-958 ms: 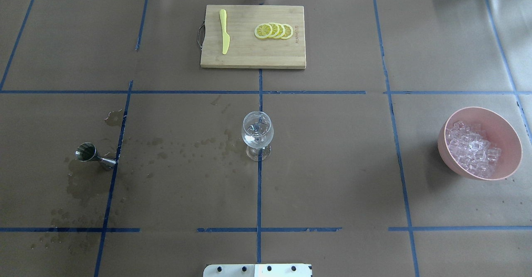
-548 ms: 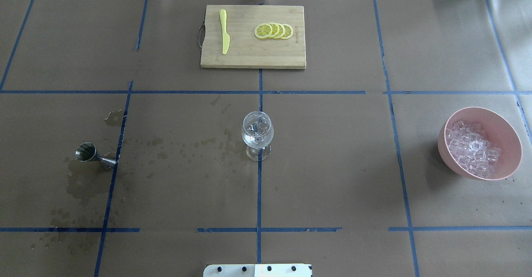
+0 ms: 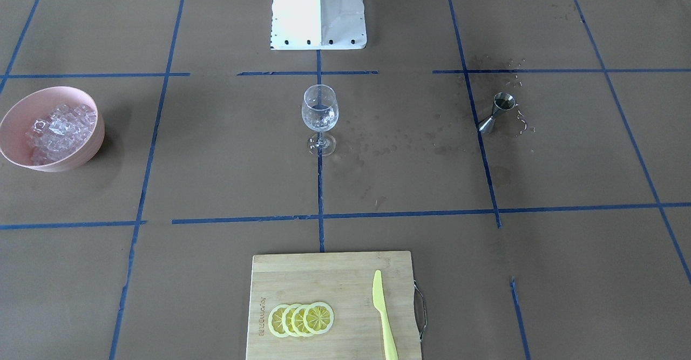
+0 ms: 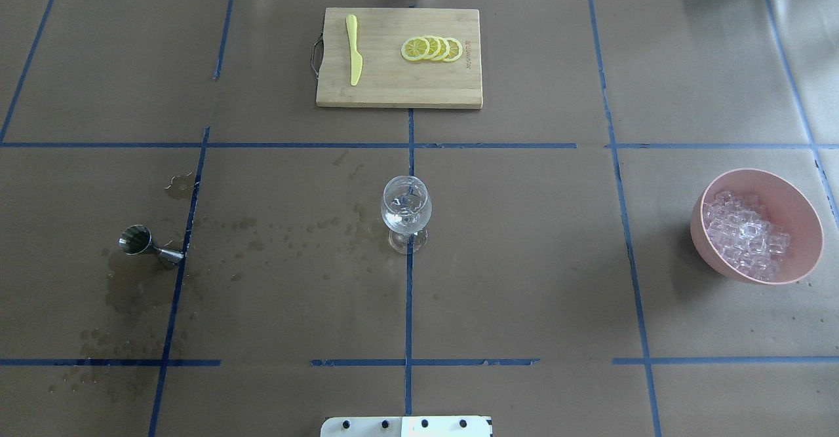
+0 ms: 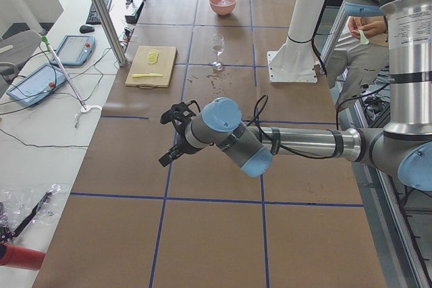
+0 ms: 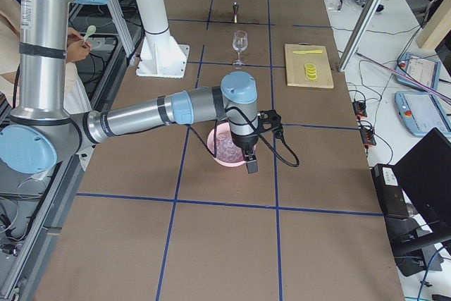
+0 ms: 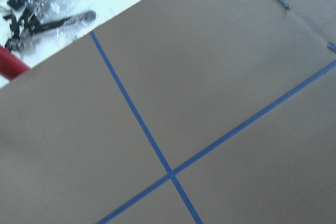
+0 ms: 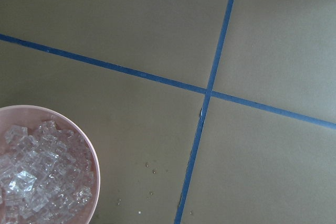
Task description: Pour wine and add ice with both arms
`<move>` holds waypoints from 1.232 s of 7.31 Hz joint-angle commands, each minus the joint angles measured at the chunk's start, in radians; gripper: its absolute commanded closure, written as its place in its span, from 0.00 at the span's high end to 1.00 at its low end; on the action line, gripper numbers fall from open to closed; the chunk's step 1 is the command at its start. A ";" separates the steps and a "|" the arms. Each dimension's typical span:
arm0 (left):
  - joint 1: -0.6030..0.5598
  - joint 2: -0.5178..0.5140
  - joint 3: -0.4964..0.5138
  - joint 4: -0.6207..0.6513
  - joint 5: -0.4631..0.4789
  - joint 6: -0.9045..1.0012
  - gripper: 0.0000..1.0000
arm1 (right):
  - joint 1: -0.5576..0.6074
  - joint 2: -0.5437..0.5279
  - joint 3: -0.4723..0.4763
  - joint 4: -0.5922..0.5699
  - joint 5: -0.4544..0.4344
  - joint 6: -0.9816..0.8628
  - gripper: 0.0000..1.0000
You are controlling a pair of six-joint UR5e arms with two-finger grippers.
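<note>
While right hand [image 6: 251, 165] is hovering near ice [image 4: 744, 237], we're expecting a grab next; its grip and left hand [image 5: 169, 156] grip, we cannot tell.

Brown paper-covered table [image 4: 524, 260] gridded with blue tape [image 4: 408, 306].

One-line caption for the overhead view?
Wine glass centre, jigger left, pink bowl of ice right, lemon slices and knife on cutting board.

Wine glass [image 4: 406, 211] central, jigger [image 4: 141, 243] to its left, ice [image 4: 744, 240] in bowl [image 4: 805, 226] to its right, cutting board [image 4: 393, 88] behind it.
</note>
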State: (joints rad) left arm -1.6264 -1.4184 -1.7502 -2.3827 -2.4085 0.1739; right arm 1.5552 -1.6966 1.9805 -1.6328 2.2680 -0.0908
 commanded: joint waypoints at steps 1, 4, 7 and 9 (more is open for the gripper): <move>0.002 0.010 0.005 -0.247 0.004 -0.070 1.00 | 0.002 0.003 0.009 0.014 0.007 0.051 1.00; 0.155 0.002 -0.082 -0.317 0.099 -0.508 1.00 | 0.002 -0.009 0.011 0.042 0.007 0.056 1.00; 0.513 0.048 -0.104 -0.519 0.495 -0.821 1.00 | 0.003 -0.026 0.011 0.060 0.008 0.056 1.00; 0.655 0.114 -0.106 -0.642 0.671 -0.832 1.00 | 0.003 -0.026 0.011 0.060 0.007 0.056 1.00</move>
State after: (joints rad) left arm -1.0691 -1.3374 -1.8541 -2.9595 -1.8563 -0.6406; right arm 1.5577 -1.7218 1.9909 -1.5727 2.2753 -0.0353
